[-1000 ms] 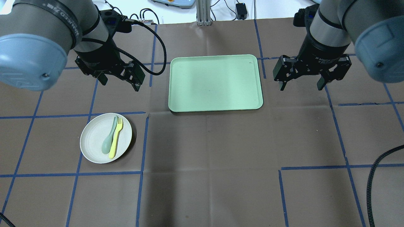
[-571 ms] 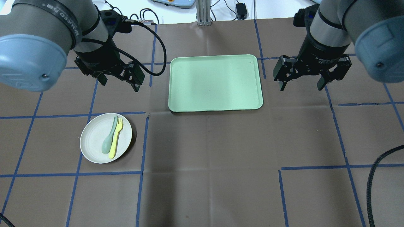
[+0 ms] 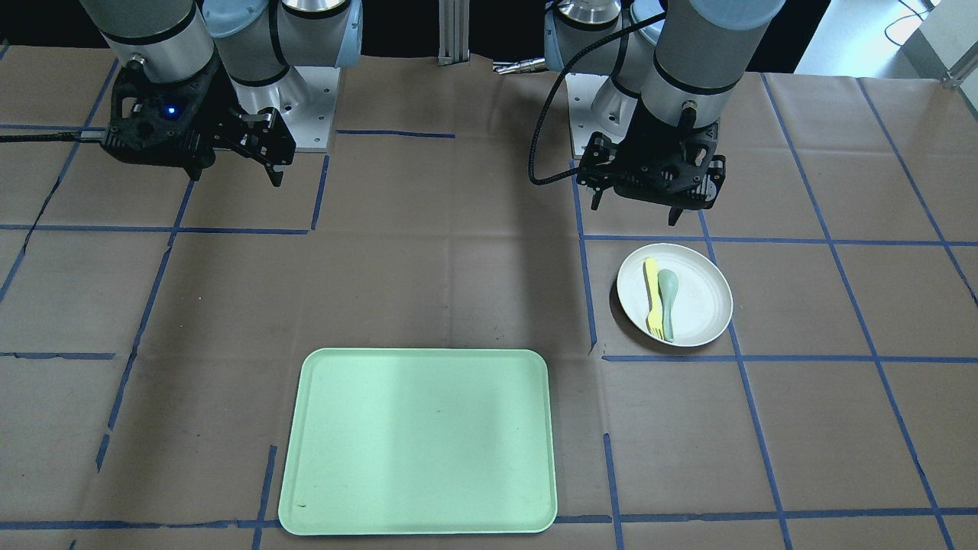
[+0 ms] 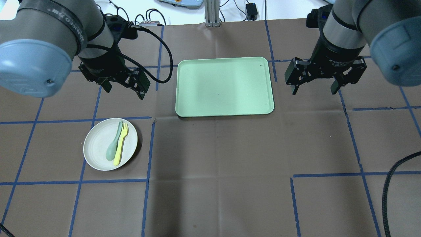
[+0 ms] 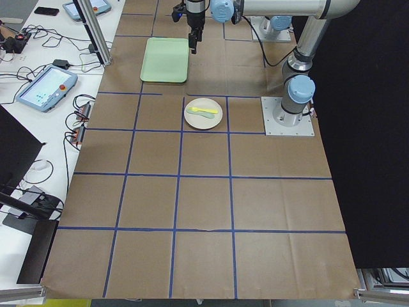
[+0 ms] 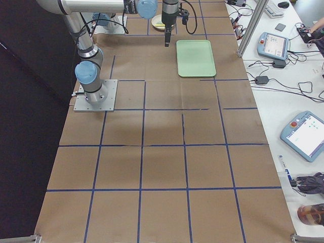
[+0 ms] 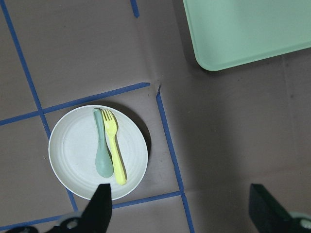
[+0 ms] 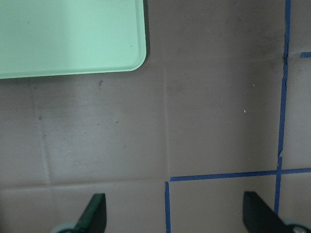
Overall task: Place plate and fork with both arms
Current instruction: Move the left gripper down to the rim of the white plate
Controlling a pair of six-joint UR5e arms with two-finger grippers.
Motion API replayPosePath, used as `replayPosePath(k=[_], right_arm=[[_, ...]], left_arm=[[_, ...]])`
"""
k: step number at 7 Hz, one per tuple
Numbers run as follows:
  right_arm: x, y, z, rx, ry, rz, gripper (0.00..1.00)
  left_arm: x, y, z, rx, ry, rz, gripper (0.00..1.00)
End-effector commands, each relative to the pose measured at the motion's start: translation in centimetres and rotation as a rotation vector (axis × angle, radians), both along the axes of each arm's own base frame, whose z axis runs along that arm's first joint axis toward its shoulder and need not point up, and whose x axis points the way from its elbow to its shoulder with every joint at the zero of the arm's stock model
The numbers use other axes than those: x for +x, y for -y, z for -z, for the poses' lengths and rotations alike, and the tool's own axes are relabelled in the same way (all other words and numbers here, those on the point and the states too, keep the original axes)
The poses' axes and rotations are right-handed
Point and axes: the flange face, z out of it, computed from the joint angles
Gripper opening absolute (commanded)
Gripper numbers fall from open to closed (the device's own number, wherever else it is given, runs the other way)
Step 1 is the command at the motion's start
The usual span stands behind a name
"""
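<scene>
The round off-white plate (image 4: 98, 149) lies on the brown table at the left; it also shows in the front view (image 3: 699, 294) and the left wrist view (image 7: 73, 155). On it lie the pale yellow fork (image 4: 121, 144) (image 7: 114, 151) (image 3: 652, 299) and a grey-green spoon (image 4: 113, 145) side by side. My left gripper (image 4: 123, 88) (image 3: 634, 210) hangs open and empty above the table, just beyond the plate. My right gripper (image 4: 314, 88) (image 3: 233, 174) is open and empty to the right of the green tray.
A pale green rectangular tray (image 4: 224, 86) (image 3: 419, 441) lies mid-table between the arms, empty. Blue tape lines (image 4: 148, 154) grid the brown cover. A black cable (image 4: 389, 184) curves in at the right edge. Tablets and cables lie on the side bench (image 5: 45, 86).
My left gripper has shifted slightly toward the plate, a little lower in the overhead view. The right arm, plate, fork and spoon have not moved.
</scene>
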Motion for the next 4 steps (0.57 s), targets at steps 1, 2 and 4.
replayPosePath(k=[1,2,4], right_arm=[[0.0,0.0,0.0,0.001,0.0,0.001,1.0],[0.0,0.0,0.0,0.001,0.0,0.001,1.0],[0.0,0.0,0.0,0.001,0.0,-0.001,1.0]], left_arm=[[3.9,-0.8,3.3,0.068,-0.003,0.058,1.0],[7.0,-1.2,4.3,0.091,-0.009,-0.009,1.0],[13.6,-2.4,8.4,0.147,-0.032,-0.11,1.0]])
